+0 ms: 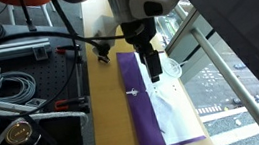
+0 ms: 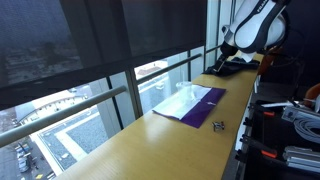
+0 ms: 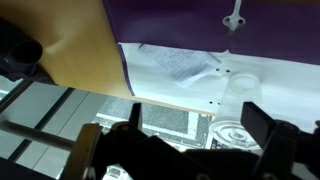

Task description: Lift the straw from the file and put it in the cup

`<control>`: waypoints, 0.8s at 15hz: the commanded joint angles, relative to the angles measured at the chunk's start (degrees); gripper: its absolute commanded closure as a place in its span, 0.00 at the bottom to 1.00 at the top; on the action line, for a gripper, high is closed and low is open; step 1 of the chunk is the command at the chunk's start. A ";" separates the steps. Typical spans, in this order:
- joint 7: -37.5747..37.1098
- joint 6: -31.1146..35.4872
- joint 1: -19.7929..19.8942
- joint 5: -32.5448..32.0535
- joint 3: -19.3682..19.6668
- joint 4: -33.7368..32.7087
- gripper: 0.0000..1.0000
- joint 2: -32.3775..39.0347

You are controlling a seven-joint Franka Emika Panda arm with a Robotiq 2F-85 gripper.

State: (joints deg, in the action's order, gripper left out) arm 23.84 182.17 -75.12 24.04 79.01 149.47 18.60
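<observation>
We saw claw (image 1: 156,74) open wide and empty, hovering over purple folder (image 1: 150,115) on wooden table (image 1: 110,115), clear cup (image 1: 173,69) at claw's 3 o'clock

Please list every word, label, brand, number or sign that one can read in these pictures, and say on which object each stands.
No text can be read in any view.
The file: no print; the small dark dots on its pale front in the wrist view are not letters.
The robot arm: no legible mark.
The street outside: too small and blurred to read any sign.
</observation>
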 commanded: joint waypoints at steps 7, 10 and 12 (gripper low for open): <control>12.91 -35.66 2.71 -9.92 7.89 -8.00 0.00 -9.43; 11.55 -48.14 3.38 -10.28 6.36 -13.31 0.00 -7.50; 9.40 -50.19 2.83 -9.25 6.08 -15.56 0.00 -5.82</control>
State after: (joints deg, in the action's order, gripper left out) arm 35.63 136.61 -72.67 15.06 86.10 137.80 11.02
